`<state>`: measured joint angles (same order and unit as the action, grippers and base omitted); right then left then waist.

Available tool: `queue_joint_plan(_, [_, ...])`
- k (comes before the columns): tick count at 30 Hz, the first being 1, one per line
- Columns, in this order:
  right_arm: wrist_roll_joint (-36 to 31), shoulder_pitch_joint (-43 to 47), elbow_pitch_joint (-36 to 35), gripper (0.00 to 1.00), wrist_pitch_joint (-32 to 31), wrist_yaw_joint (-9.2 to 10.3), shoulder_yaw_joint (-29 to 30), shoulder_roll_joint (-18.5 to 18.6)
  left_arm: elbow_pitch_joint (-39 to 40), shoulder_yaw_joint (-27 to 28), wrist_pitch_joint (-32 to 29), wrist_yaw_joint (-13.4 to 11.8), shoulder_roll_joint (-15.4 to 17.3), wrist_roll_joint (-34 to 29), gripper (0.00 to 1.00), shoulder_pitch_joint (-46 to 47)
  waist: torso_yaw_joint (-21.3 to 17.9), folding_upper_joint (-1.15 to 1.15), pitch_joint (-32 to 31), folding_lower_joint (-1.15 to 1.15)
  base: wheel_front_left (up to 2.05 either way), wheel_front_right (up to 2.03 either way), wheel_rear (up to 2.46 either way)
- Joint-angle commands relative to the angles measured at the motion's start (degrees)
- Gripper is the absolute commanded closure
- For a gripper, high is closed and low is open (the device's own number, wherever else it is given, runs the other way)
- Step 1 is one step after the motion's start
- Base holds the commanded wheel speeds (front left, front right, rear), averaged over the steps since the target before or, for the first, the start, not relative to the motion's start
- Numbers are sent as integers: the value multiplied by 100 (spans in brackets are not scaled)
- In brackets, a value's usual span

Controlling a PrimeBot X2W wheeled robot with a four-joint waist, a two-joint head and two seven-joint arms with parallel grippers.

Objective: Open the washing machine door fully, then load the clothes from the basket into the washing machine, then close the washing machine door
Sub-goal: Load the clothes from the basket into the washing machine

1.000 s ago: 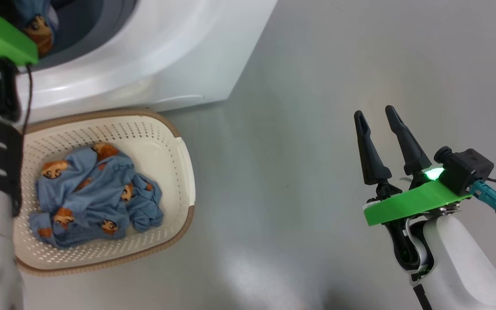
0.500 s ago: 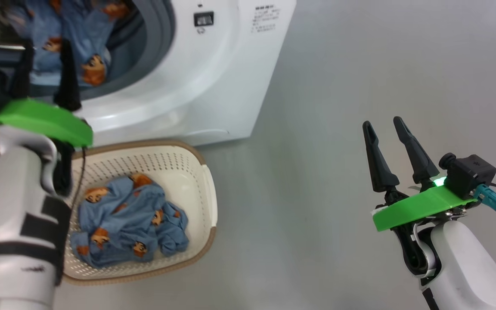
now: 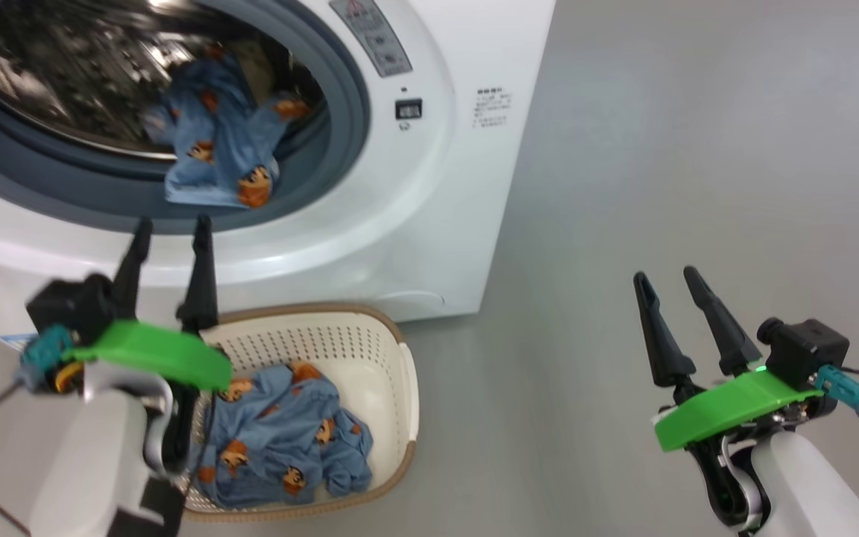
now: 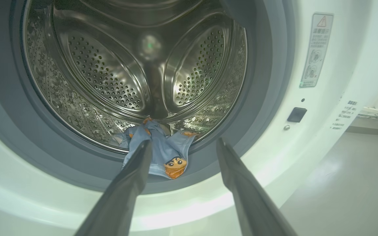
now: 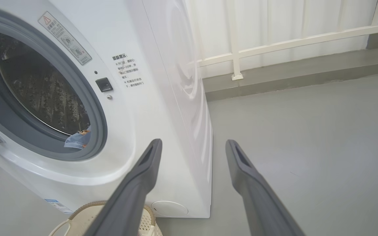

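Lying bunched in the basket [image 3: 379, 367] and the washing machine [image 3: 429, 194] are clothes [image 3: 280, 440].

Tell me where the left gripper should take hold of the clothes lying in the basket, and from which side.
Probably the raised, bunched folds near the middle of the clothes, coming straight down from above. The heap lies loose and crumpled, and the basket walls close off every side. The left gripper is open and nearest.
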<state>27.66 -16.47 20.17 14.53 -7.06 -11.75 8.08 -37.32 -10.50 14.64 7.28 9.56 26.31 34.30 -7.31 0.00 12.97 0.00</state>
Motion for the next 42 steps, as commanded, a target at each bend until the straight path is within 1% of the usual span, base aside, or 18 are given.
queue_joint_plan(1, [9,76,-101,0,47,-43,-130,73,243,207,36,21,142,-39,0,-146,217,0,-360,0,0,0,0])
queue_joint_plan(10, [38,352,-48,0,47,-43,-151,215,947,445,36,21,-23,-165,0,-1296,427,0,-855,0,0,0,0])
queue_joint_plan(18, [-33,634,-39,0,47,-43,-90,286,1304,705,36,21,-188,-372,0,-1964,563,0,-1116,0,0,0,0])
queue_joint_plan(29, [-92,638,-85,0,47,-43,-100,322,1482,842,36,21,-347,-466,0,-2144,559,0,-1131,0,0,0,0])
queue_joint_plan(42, [-176,619,-133,0,47,-43,-85,337,1504,856,36,21,-374,-534,0,-2144,471,0,-1118,0,0,0,0])
